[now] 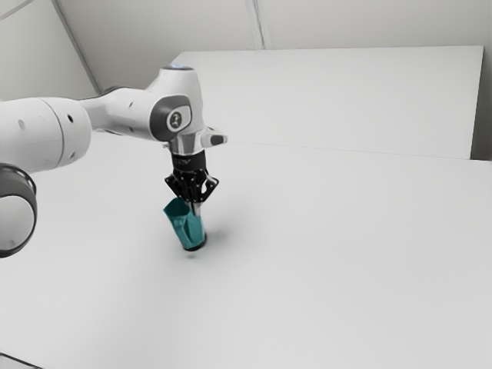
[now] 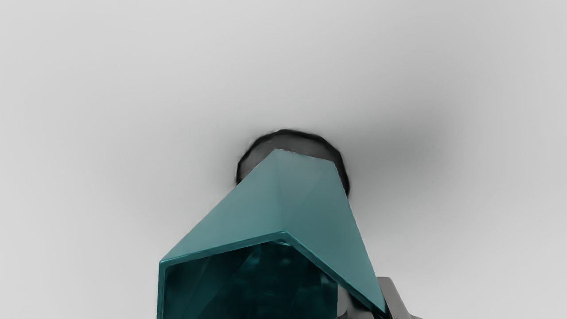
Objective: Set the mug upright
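Note:
The teal mug [image 1: 187, 225] leans in the exterior view, its open end up and tipped toward the exterior view's left, its dark base low. At its upper rim is my gripper [image 1: 195, 206], pointing down. In the wrist view the mug [image 2: 261, 208] shows its angular opening and part of its round dark base. There my gripper [image 2: 370, 305] pinches the mug's wall at one corner of the rim, one finger inside and the other outside. Whether the base touches the table cannot be told; a small dark spot lies just below it.
A broad white table surface [image 1: 330, 254] extends around the mug. A pale upright panel [image 1: 330, 100] stands behind it. Near the exterior view's lower left corner is a dark thin edge [image 1: 17, 360].

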